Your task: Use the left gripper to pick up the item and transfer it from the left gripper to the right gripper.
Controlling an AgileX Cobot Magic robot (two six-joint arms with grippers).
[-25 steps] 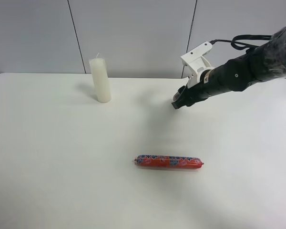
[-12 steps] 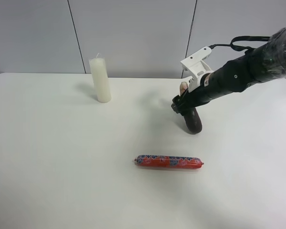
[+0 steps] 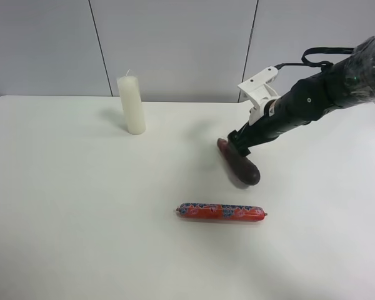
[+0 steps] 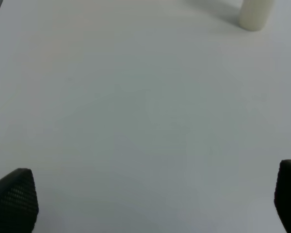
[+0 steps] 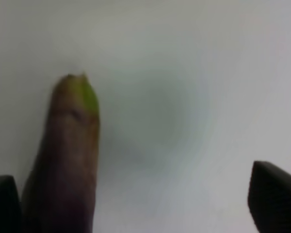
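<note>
A dark purple-brown, eggplant-like item [image 3: 238, 162] with a green tip lies blurred on the white table [image 3: 81, 206], just below the right gripper [image 3: 240, 141], which is on the arm at the exterior high view's right. In the right wrist view the item [image 5: 68, 155] sits beside one fingertip [image 5: 2, 199] of the right gripper [image 5: 138, 204]. Its jaws stand wide apart and do not grip the item. The left gripper [image 4: 150, 204] is open and empty above bare table. The left arm is out of the exterior high view.
A red patterned sausage [image 3: 220, 212] lies in front of the dark item. A white candle [image 3: 132, 104] stands upright at the back and also shows in the left wrist view [image 4: 254, 12]. A grey panelled wall stands behind the table.
The dark item came out below the right gripper, hung from it half a second ago, and now lies on the table. The right arm shifted slightly right.
</note>
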